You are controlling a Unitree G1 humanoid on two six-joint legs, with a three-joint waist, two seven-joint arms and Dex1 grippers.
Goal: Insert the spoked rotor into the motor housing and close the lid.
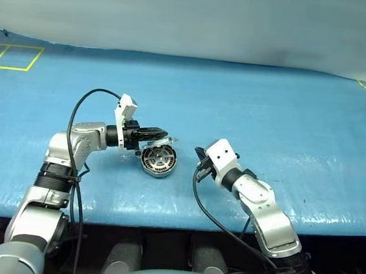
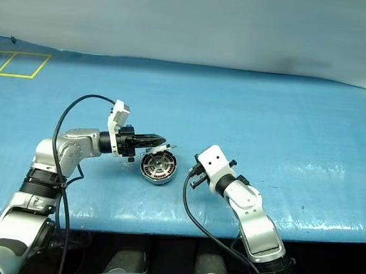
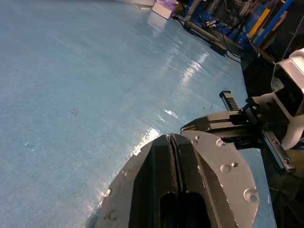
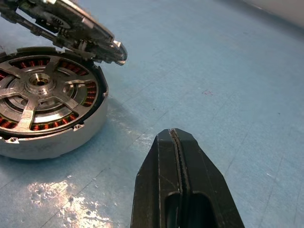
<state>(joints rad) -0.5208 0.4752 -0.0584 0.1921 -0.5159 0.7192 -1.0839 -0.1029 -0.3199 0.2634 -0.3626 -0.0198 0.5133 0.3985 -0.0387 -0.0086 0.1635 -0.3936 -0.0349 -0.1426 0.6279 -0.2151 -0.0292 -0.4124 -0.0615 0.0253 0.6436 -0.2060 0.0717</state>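
Evidently, the motor housing (image 4: 45, 114) sat on the blue table cover (image 1: 269, 119) with the spoked rotor (image 4: 40, 95) already seated inside it, over the copper windings. The lid (image 4: 71, 28) stood half raised above the housing's far edge. The left gripper (image 2: 159, 139) had its fingers pressed together, resting on the lid's outer face. The right gripper (image 4: 175, 135), also closed and empty, hovered just beside the housing.

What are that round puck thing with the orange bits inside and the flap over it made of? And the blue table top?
The motor housing looks like bare silver metal, matte with dull glints; the orange bits resemble copper wire windings. The lid, tilted above it, seems the same silvery metal. The table cover looks like blue plastic sheet, judging by its glossy, slightly wrinkled reflections.
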